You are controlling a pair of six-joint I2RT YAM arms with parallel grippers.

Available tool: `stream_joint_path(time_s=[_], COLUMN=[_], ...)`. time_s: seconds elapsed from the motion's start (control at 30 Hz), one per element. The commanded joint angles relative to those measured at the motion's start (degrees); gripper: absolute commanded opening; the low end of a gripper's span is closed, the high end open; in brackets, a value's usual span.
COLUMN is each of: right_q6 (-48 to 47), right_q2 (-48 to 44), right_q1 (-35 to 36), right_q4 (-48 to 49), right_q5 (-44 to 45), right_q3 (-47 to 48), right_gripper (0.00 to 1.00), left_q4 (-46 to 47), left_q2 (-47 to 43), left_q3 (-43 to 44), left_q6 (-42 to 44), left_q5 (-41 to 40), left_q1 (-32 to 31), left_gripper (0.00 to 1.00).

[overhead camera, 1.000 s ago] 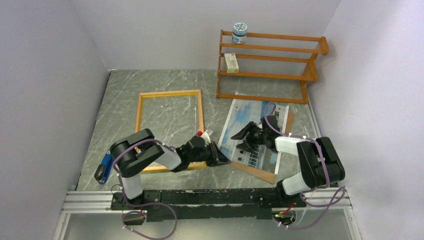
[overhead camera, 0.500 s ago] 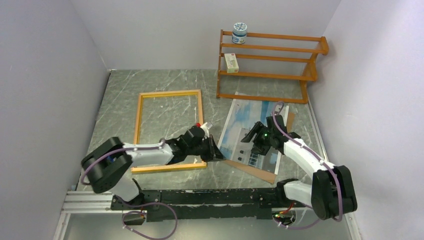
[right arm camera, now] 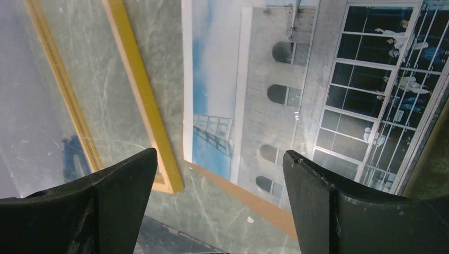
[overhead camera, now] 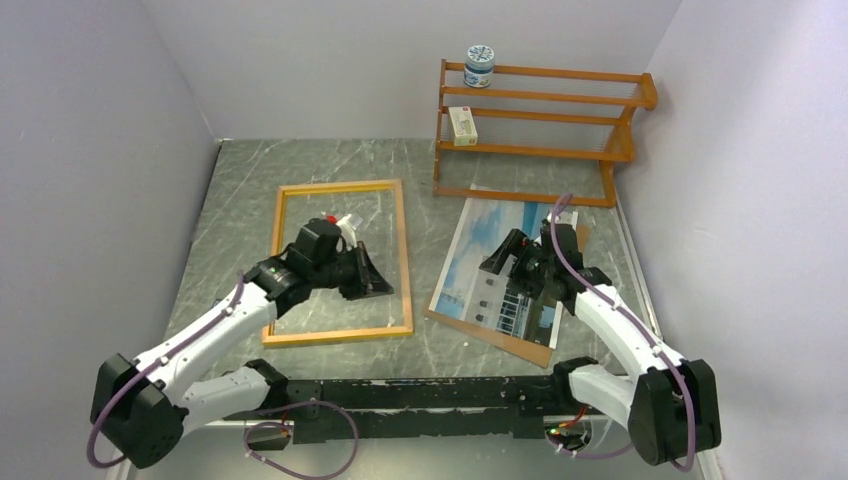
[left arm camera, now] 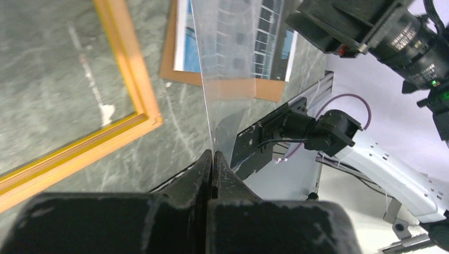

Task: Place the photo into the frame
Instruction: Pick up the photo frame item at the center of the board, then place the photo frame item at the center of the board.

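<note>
The frame (overhead camera: 340, 188) lies flat at the table's middle left, yellow-edged (left arm camera: 127, 63) (right arm camera: 140, 100). To its right the photo (overhead camera: 470, 260) of a white building under blue sky lies face up on a brown backing board (overhead camera: 520, 345). My left gripper (overhead camera: 378, 285) hovers over the frame's opening, shut (left arm camera: 213, 154) on the edge of a clear sheet (left arm camera: 227, 79) that stands up from the jaws. My right gripper (overhead camera: 505, 262) hangs open (right arm camera: 219, 153) above the photo (right arm camera: 265, 95), holding nothing.
An orange-brown shelf rack (overhead camera: 540, 130) stands at the back right with a jar (overhead camera: 480, 65) on top and a small box (overhead camera: 462, 124) on a lower shelf. Walls close in left, right and behind. A metal rail (overhead camera: 400, 395) runs along the near edge.
My left arm has swung left from the photo's near corner to over the frame, carrying the clear sheet. My right gripper has opened wide above the photo and shifted slightly back.
</note>
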Motion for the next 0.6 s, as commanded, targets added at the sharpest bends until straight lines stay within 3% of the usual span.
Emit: stream_joint_path(time_s=[0.0,0.27,0.4,0.57], right_q6=[0.2,-1.1,-2.3,-2.4], right_q2=[-2.0,4.1,7.8,10.6], right_q1=[0.2,0.2,0.2,0.3], right_q4=[6.5,12.2,13.6,15.7], right_q5=[-0.1,-3.7,-7.8,-10.7], right_q3=[-2.4,-6.3,-6.3,-6.9], right_gripper=[0.93,0.93,0.89,0.83], left_q4=[-10.2,-15.7,-11.5,-11.6], left_q2=[-2.7,-7.3,-10.1,-9.8], left_q3=[1.7,-4.5,-10.7,-13.8], left_q6=[5.1,7.2,5.3,6.2], left_q5=[4.1,4.5,7.2,6.8], left_q1=[5.4,13.8,17.7,20.0], left_gripper=[0.03,0.03,0.03,0.19])
